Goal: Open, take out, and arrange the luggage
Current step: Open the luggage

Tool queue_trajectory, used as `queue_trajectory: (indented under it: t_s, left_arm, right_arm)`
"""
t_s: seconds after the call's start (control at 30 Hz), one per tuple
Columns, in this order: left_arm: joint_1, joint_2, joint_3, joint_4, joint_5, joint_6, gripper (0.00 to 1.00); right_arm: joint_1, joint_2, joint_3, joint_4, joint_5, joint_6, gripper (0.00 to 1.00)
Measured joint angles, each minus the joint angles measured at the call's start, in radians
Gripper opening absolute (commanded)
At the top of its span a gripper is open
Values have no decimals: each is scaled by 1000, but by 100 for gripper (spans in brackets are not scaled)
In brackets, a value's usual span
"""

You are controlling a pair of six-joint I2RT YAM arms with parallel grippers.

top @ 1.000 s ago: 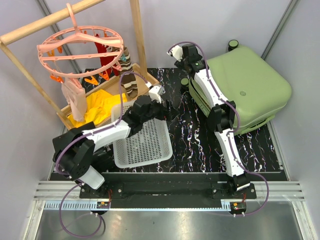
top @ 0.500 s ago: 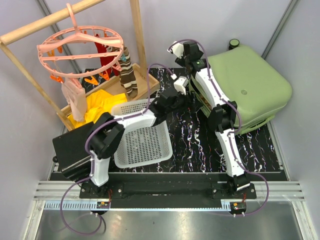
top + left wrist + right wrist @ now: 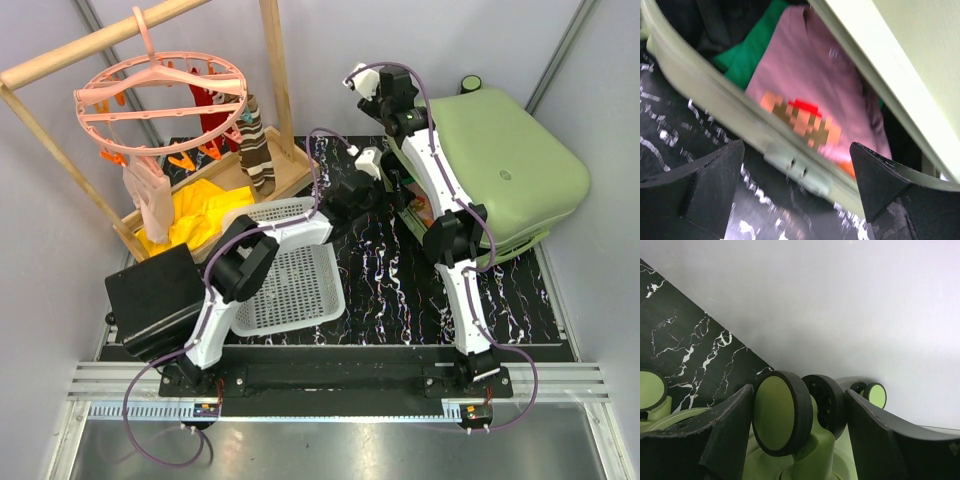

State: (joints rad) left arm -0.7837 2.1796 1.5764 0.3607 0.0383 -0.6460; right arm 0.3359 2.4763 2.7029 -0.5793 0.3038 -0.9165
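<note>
The light-green luggage point(image 3: 505, 180) lies at the right of the table, its lid point(image 3: 910, 60) raised a little off the lower shell point(image 3: 700, 90). My right gripper point(image 3: 403, 112) is at the lid's near back corner. In the right wrist view it point(image 3: 800, 390) grips the lid's double wheel point(image 3: 782, 417), one finger touching each side. My left gripper point(image 3: 385, 172) reaches across to the gap and stands open point(image 3: 796, 146) just outside the lower rim. Inside lie a pink shirt point(image 3: 805, 75) with a pixel print and a green garment point(image 3: 755, 50).
A white perforated basket point(image 3: 290, 290) sits under the left arm. A black case point(image 3: 155, 300) is at the near left. A wooden rack with a round pink peg hanger point(image 3: 160, 95), a striped sock point(image 3: 258, 150) and yellow cloth point(image 3: 200, 215) stands at the back left.
My left arm has swung from over the basket to the right, up to the luggage's opening. My right gripper has risen and moved back with the wheel, so the lid stands wider.
</note>
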Motion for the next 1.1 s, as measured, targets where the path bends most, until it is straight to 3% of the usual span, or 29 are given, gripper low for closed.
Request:
queue_trajectory:
  t_s: [0.37, 0.43, 0.47, 0.53, 0.83, 1.1]
  left_arm:
    - [10, 178, 244, 0, -27, -69, 92]
    - [15, 192, 258, 8, -19, -71, 93]
    - [16, 194, 262, 10, -17, -70, 92]
    - [16, 202, 279, 4, -9, -64, 93]
    - [32, 261, 381, -31, 41, -40, 93]
    - [39, 270, 391, -34, 81, -31, 94]
  right_arm:
    - [-9, -9, 0, -1, -3, 13, 31]
    - [-16, -15, -1, -3, -13, 26, 35]
    - [-17, -20, -2, -7, -19, 31, 45]
    - [-18, -40, -19, -16, -35, 47, 55]
    - [-31, -180, -143, -59, -116, 148, 85]
    - [-22, -405, -167, -87, -140, 250, 88]
